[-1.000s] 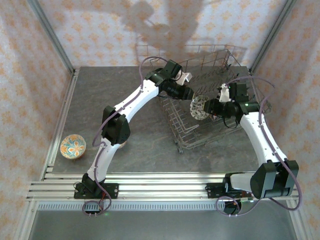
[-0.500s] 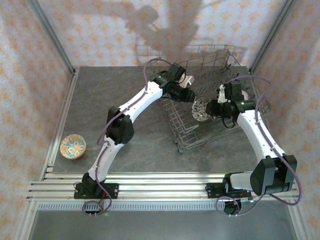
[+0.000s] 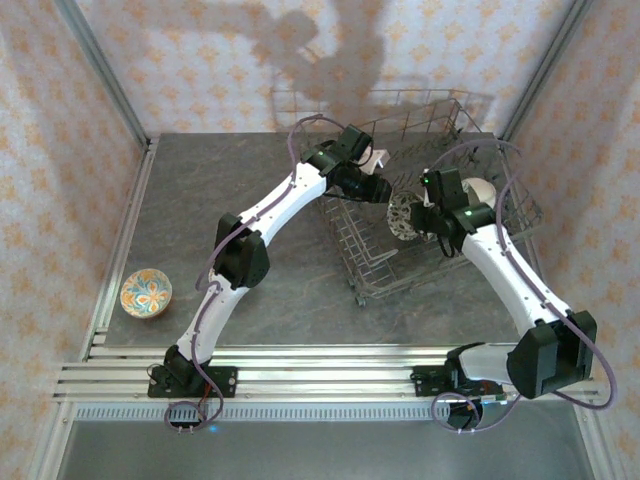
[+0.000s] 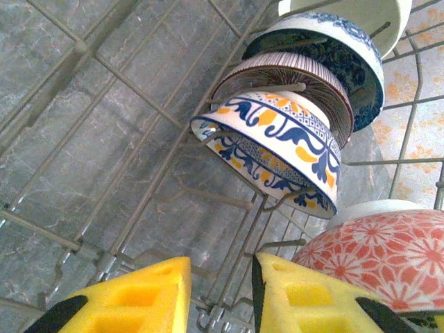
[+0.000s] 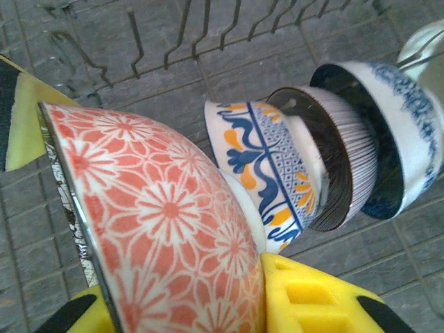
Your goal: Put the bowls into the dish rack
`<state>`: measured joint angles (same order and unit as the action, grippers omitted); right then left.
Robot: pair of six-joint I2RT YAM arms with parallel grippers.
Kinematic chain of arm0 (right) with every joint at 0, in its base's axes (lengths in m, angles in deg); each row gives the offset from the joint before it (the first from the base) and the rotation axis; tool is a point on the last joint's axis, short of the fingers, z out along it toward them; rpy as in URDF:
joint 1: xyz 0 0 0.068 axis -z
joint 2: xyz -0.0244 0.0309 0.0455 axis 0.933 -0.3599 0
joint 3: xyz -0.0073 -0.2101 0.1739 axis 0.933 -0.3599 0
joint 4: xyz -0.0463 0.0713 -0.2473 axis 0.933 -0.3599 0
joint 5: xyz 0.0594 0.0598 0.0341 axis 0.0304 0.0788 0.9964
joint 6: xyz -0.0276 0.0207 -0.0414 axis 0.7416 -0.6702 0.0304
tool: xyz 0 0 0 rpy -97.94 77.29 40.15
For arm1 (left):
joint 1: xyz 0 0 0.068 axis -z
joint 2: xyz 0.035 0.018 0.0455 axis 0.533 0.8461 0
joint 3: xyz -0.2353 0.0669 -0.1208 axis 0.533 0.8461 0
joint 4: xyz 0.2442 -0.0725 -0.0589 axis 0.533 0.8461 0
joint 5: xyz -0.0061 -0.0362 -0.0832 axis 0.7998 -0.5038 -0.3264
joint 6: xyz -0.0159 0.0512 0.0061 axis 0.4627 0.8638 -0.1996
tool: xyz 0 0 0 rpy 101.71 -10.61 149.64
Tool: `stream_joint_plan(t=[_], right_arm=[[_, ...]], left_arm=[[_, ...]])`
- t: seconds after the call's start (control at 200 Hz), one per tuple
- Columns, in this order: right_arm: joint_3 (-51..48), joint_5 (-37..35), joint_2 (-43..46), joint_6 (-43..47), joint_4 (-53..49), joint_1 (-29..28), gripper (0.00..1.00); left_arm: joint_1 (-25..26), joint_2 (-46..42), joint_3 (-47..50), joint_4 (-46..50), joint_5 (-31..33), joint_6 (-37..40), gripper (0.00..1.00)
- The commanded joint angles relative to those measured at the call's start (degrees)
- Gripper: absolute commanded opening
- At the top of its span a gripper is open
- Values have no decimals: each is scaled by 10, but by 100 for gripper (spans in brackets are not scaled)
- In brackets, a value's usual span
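Pink-patterned bowl (image 5: 159, 229): held on edge inside the dish rack (image 3: 378, 288), clamped at the rim by the right hand (image 5: 180, 309), one finger inside the wall, one outside. Poised just beside the row already racked; not yet seated between tines, as far as could be told.

Step in hand, by judgement: placing this bowl as next in the row. Next move likely called for: lowering the rim between two upright tines next to the blue-and-orange bowl (image 4: 277, 146), then letting go without knocking that neighbour.

Rack contents, stood on edge in one close row: blue-and-orange bowl, dark striped bowl (image 4: 291, 76), blue-and-white bowl (image 4: 347, 48), cream bowl (image 5: 423, 41) at the far end. Packed tightly; actual contact between them could not be told.

Left hand (image 4: 220, 298): empty, fingers parted by a narrow gap, hovering low inside the rack just beside the pink-patterned bowl.

Outside the rack: one orange-and-blue patterned bowl (image 3: 146, 293), sat upright on the bench (image 3: 200, 180) near the left rail, well apart from the rack. Judged to be one of the remaining bowls to load, another being hidden under the left arm.
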<state>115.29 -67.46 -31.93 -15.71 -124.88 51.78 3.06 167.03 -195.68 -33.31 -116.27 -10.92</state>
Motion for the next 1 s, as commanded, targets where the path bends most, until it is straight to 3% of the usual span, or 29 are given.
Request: stream_joint_plan(t=[0.0,0.26,0.621,0.996], right_arm=[[-3,-40,19,32,89,-39,16],[-23,-171,-3,68,126,-114,14],[-52,-264,-43,93,178,-161,15],[-57,-351,-101,39,160,-192,15]], left_arm=[[22,26,-22,-25,2,1,30],[20,41,-30,-29,11,5,31],[13,44,-22,-9,39,23,33],[0,10,25,-4,86,23,51]])
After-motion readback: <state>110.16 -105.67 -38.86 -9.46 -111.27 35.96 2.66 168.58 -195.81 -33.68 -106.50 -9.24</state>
